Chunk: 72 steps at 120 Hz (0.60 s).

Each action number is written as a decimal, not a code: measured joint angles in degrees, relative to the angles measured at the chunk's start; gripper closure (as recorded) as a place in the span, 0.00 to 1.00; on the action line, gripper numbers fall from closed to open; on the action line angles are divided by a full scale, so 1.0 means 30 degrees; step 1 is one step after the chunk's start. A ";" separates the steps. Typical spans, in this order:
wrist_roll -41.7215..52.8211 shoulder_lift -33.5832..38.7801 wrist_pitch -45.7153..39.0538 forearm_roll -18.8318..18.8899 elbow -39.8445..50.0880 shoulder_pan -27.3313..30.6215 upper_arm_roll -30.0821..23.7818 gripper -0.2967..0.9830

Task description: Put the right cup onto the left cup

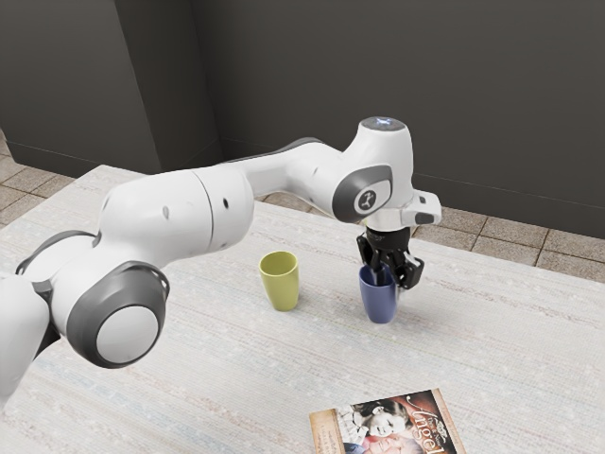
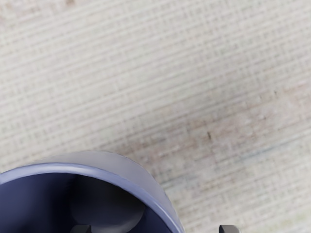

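Blue cup stands upright on the table, mouth up, right under the gripper. The gripper's fingers are apart, astride the cup's wall: one fingertip is within the mouth, the other outside, with space between each and the rim. Green cup stands upright too, mouth up, apart from the blue one toward the exterior view's left. A book lies flat on the table, apart from both cups.
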State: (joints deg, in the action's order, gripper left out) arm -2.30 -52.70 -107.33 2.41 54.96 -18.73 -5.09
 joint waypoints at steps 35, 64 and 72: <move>-0.0134 -0.0004 0.0123 0.0025 -0.0001 0.0010 0.0001 0.75; -0.0330 0.0011 0.0300 0.0028 0.0000 0.0032 0.0024 0.82; -0.0397 0.0034 0.0380 0.0044 0.0000 0.0044 0.0026 0.83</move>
State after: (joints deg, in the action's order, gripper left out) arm -3.49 -52.60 -106.19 2.55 54.96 -18.60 -5.01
